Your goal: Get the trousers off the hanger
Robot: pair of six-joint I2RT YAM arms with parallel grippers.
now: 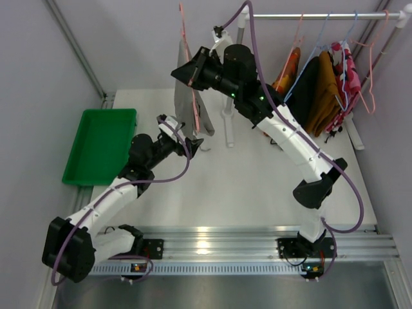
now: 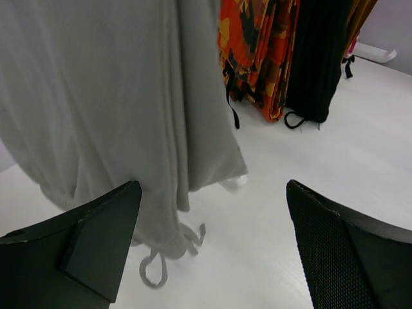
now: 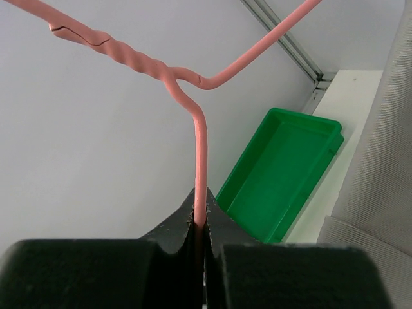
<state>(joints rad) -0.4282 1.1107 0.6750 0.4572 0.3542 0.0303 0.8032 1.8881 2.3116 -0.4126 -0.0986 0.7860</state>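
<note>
The light grey trousers (image 1: pixel 185 111) hang from the salmon-pink wire hanger (image 1: pixel 183 32), held up over the table left of the rack post. My right gripper (image 1: pixel 188 71) is shut on the hanger wire (image 3: pixel 200 154) just below its twisted neck; the trousers' fabric (image 3: pixel 380 193) shows at the right edge. My left gripper (image 1: pixel 193 142) is open beside the trousers' lower end. In the left wrist view the fabric (image 2: pixel 109 96) hangs between and beyond the spread fingers (image 2: pixel 96 251), with the drawstring (image 2: pixel 154 270) dangling above the table; the gripper (image 2: pixel 212 248) holds nothing.
A green tray (image 1: pixel 103 145) lies at the table's left, also in the right wrist view (image 3: pixel 283 174). The rail (image 1: pixel 322 15) at the back right carries black (image 1: pixel 304 84), mustard (image 1: pixel 324 90) and patterned garments (image 2: pixel 257 51) on blue and pink hangers. The rack post (image 1: pixel 228 122) stands to the right of the trousers.
</note>
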